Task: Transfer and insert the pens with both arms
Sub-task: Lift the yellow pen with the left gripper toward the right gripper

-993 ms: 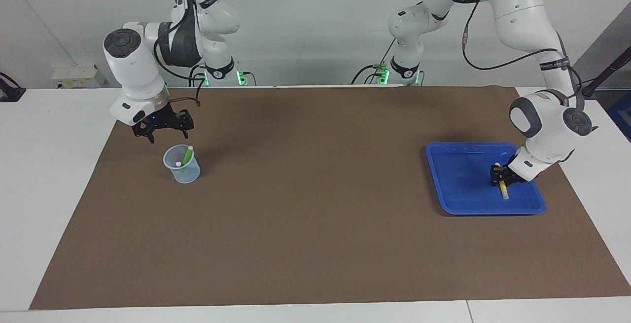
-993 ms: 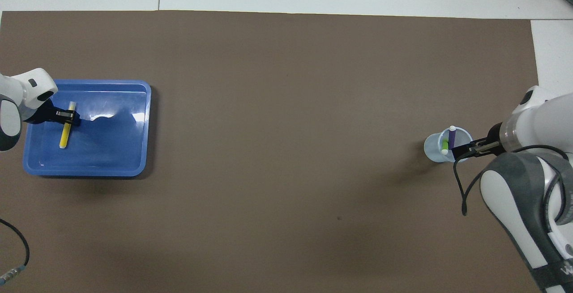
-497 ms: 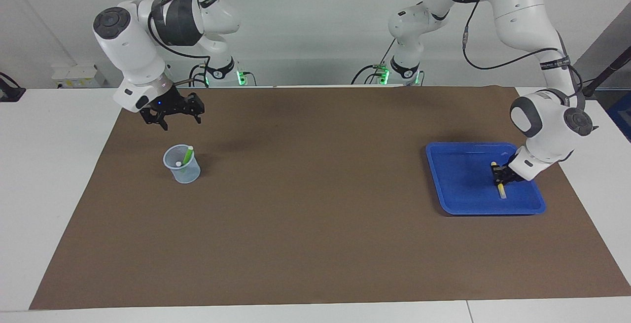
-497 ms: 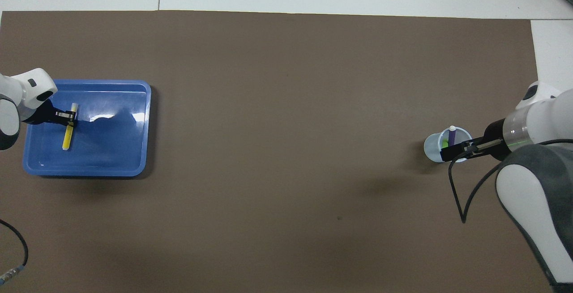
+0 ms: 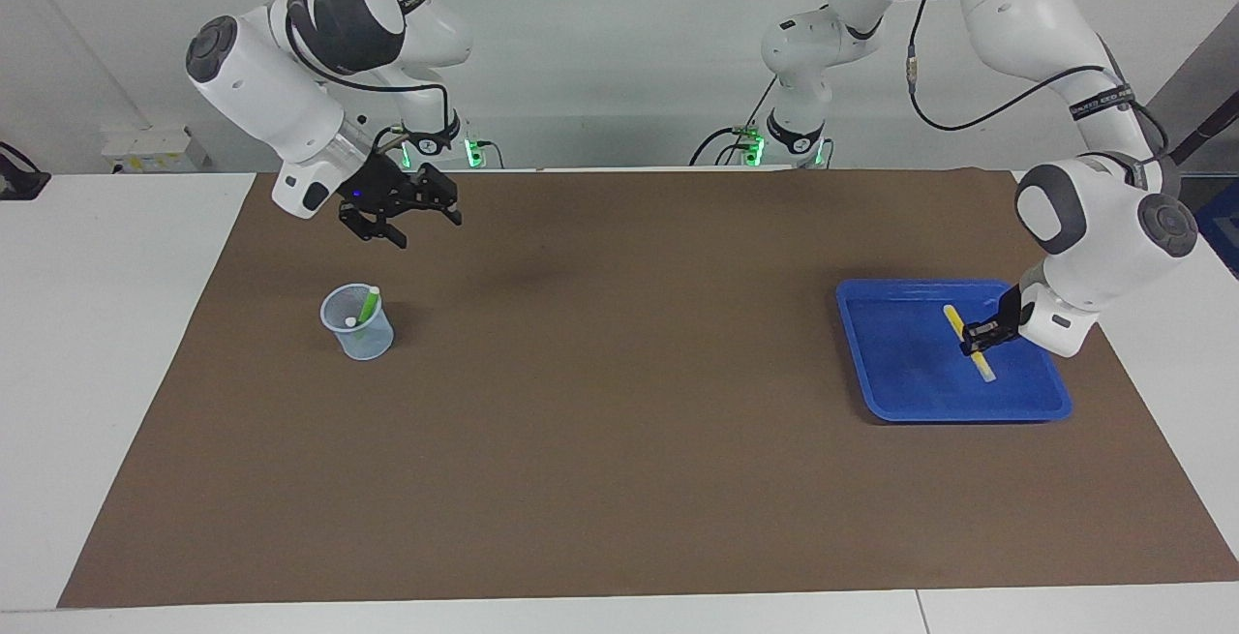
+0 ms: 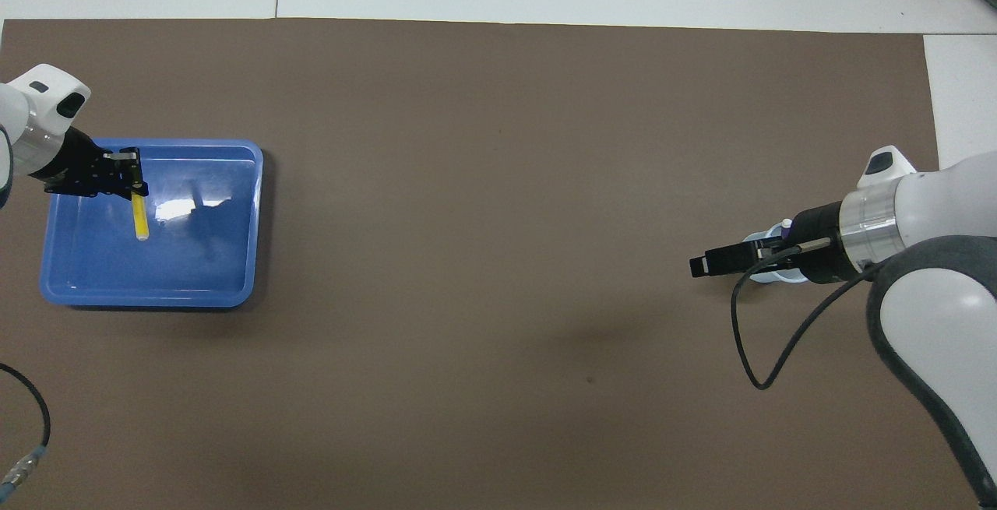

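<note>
A yellow pen [image 5: 984, 369] [image 6: 141, 218] hangs tilted just above the floor of the blue tray [image 5: 900, 353] [image 6: 195, 261], at the left arm's end of the table. My left gripper [image 5: 976, 334] [image 6: 132, 177] is shut on its middle. At the right arm's end stands a clear cup [image 5: 364, 339] [image 6: 757, 241] holding a lime green pen [image 5: 369, 305] and a purple pen [image 6: 787, 228]. My right gripper [image 5: 421, 226] [image 6: 702, 265] hovers open and holds nothing, raised over the mat beside the cup. In the overhead view it covers most of the cup.
A brown mat [image 5: 619, 421] covers the white table. The white bases of my two arms with green lights [image 5: 431, 145] [image 5: 794, 140] stand at the robots' edge. A black cable [image 6: 748, 339] loops down from the right wrist.
My left gripper shut on the yellow pen and lifted it off the tray floor. My right gripper rose from beside the cup and swung toward the table's middle.
</note>
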Controlling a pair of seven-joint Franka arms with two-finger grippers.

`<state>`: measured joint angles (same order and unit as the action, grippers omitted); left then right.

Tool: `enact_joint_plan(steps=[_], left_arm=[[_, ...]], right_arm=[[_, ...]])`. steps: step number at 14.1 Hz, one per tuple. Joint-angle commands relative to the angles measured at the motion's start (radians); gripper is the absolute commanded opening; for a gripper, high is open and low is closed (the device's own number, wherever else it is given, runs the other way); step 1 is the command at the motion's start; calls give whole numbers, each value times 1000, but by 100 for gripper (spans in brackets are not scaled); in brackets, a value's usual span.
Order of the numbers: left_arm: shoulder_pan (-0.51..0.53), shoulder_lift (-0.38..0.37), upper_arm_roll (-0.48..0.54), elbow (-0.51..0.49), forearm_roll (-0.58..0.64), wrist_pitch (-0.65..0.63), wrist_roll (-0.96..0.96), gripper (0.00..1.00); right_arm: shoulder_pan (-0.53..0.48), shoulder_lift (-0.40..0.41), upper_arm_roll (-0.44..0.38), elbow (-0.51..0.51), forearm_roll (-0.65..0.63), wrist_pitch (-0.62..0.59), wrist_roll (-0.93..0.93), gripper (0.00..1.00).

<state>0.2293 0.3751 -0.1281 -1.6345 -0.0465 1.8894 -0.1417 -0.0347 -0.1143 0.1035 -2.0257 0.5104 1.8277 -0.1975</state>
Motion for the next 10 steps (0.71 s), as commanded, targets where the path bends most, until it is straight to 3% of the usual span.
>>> enact_joint_plan(steps=[1, 5, 10], left_arm=[[-48, -94, 13, -7, -116, -105, -293, 0], [-184, -169, 11, -8, -182, -173, -666, 0], [-376, -220, 11, -13, -302, -147, -1206, 0]], right_arm=[[-8, -16, 31, -2, 139, -1, -22, 100], [-7, -19, 61, -7, 296, 2, -33, 100], [33, -24, 113, -17, 457, 85, -28, 100]])
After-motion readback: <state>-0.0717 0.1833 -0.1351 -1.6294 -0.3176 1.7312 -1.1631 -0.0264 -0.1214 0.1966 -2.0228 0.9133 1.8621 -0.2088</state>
